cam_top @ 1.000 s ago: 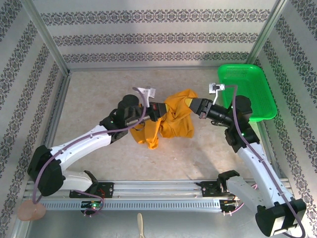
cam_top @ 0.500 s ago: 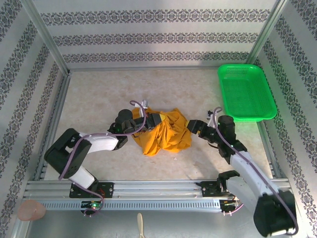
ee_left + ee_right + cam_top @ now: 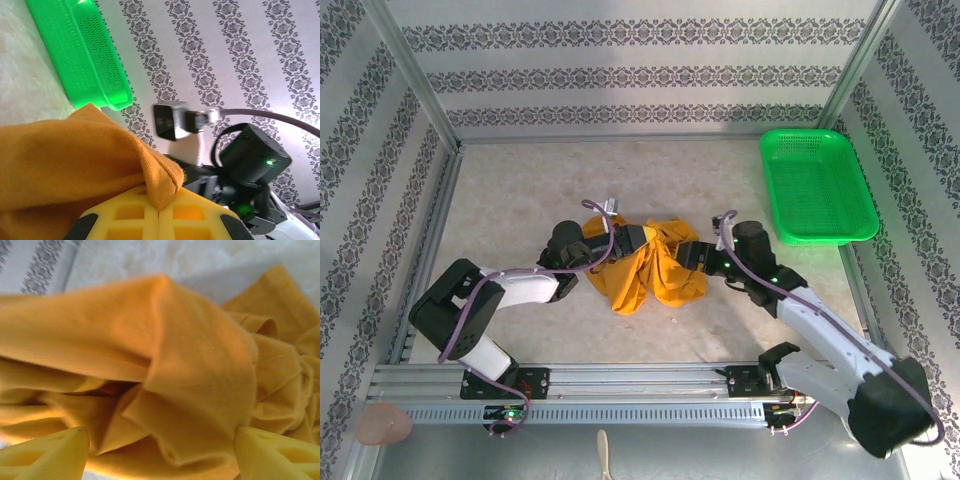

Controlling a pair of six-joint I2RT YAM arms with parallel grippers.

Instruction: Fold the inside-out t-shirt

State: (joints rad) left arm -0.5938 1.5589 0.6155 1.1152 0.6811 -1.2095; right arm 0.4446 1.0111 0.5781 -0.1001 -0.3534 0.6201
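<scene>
The inside-out t-shirt (image 3: 650, 268) lies as a crumpled mustard heap on the middle of the table (image 3: 510, 190), pinned between your two arms. Judge it light, limp and not slippery: it sags wherever it is unsupported, and one pinch drags the rest of the cloth along. No fold holds unless the cloth is spread flat first. Take it by doubled edges, at a hem, shoulder seam or sleeve opening, with the two holds well apart so the cloth spans between them. In this bunch you cannot tell hem from sleeve, so pick a ridge that stands clear.

At the heap's 10 o'clock your left gripper (image 3: 159, 212) is clenched on a peaked fold of the shirt, pads together with cloth nipped between them. At its 3 o'clock your right gripper (image 3: 157, 452) stands released, its fingers spread on either side of a thick roll of fabric and gripping nothing yet. The green basket (image 3: 817, 185) sits well apart at 2 o'clock.

A second ago the shirt hung stretched between both grippers, further toward 12 o'clock, with the right one just beside the basket and clamped. Since then the cloth has dropped into a heap nearer you. The right jaws have let go, drawn back, and now press into the shirt again.
</scene>
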